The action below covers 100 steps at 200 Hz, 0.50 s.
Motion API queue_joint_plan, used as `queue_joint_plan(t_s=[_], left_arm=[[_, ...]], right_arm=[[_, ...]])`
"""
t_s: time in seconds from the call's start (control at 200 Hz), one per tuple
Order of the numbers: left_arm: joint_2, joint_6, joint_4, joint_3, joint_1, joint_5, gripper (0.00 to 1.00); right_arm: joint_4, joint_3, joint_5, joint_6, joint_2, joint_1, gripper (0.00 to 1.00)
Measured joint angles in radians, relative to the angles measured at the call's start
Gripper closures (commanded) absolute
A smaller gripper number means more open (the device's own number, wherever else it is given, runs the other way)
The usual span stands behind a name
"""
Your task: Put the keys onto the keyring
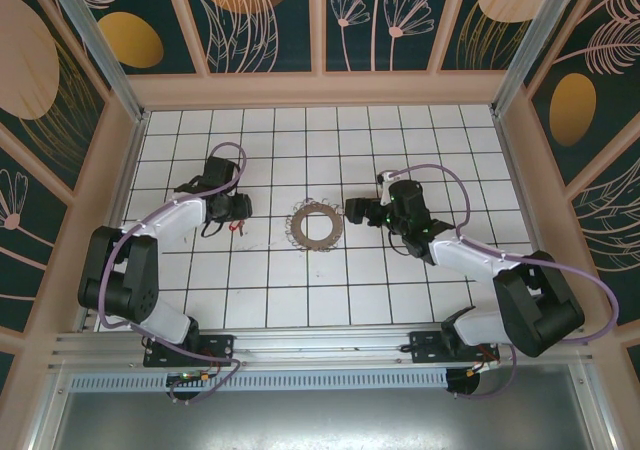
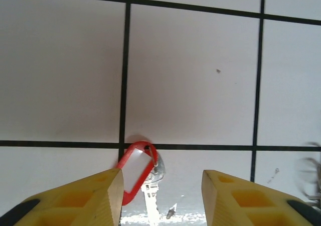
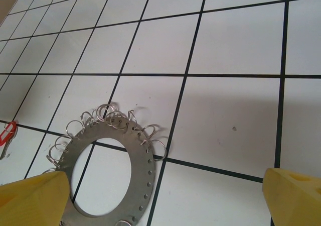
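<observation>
**Item 1: keys**. One small silver key on a red-rimmed tag with a white insert.
- Top view: it lies flat on the tabletop, left of centre and apart from the keyring.
- Left wrist view: it sits at lower centre. The tag crosses a black grid line, and the key blade points toward the bottom edge.
- Right wrist view: a red sliver of the tag shows at the far left edge.

**Item 2: keyring**. A flat grey metal disc with a large central hole, small holes punched along its rim, and thin wire loops fringing the edge.
- Top view: it lies flat at the middle of the frame.
- Right wrist view: it sits at lower left.

**Item 3: left fingers**. Yellow, at the bottom corners of the left wrist view.
- They stand apart with the key between them, unclamped.
- The tag's lower end sits just beside the picture-left finger.

**Item 4: right fingers**. Yellow, at the bottom corners of the right wrist view.
- They are spread wide and hold nothing.
- Top view: they sit just right of the keyring.
</observation>
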Motion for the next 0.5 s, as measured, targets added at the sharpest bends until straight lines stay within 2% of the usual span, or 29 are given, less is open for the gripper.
queue_joint_plan(t_s=[0.15, 0.5], left_arm=[[0.006, -0.012, 0.011, -0.010, 0.000, -0.028, 0.61], [0.080, -0.026, 0.052, -0.024, 0.000, 0.000, 0.71]], right_arm=[[-0.001, -0.010, 0.000, 0.000, -0.024, 0.000, 0.01], [-0.001, -0.010, 0.001, 0.000, -0.028, -0.003, 0.01]])
